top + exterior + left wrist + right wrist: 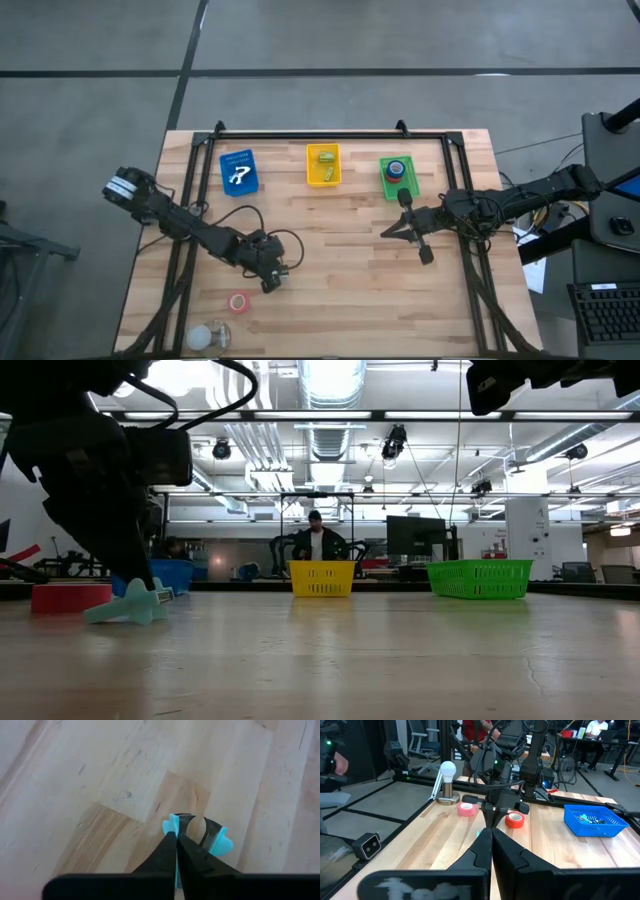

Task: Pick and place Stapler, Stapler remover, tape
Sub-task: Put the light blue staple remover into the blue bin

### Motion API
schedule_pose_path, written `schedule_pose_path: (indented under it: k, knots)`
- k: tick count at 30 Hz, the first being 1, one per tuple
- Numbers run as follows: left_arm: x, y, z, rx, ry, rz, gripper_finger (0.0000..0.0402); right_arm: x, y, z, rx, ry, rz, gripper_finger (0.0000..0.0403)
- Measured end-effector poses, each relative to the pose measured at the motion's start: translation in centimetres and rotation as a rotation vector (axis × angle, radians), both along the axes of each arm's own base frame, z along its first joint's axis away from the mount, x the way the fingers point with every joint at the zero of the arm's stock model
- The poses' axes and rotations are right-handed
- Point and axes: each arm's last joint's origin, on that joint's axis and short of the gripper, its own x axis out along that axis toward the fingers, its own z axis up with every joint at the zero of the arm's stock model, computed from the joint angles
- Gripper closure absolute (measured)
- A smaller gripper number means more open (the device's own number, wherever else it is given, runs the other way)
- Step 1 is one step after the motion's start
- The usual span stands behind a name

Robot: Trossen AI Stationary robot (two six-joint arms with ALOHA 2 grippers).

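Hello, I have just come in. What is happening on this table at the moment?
The left gripper is down on the wooden table, shut on the light blue staple remover. A pink tape roll lies near it. The right gripper is shut and holds nothing, waiting beside the green basket. A blue basket and a yellow basket stand along the far edge.

bright ceiling lights (330, 375) glare in the low view, leaving the near arm a dark silhouette; the table (330, 300) lies evenly lit from above, shadows soft and faint.
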Motion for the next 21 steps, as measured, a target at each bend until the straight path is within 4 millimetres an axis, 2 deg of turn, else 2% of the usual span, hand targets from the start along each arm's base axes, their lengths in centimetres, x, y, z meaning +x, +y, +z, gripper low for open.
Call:
schedule_pose_path:
  k: [11, 21]
  knots:
    - [0.3, 1.2, 0.6, 0.086, -0.041, 0.005, 0.0393, 0.0, 0.0, 0.0, -0.002, 0.0, -0.016, 0.0394]
    - [0.2, 4.0, 1.3, 0.208, -0.022, 0.115, 0.0395, 0.0, -0.1, 0.0, 0.002, 0.001, -0.027, 0.0394]
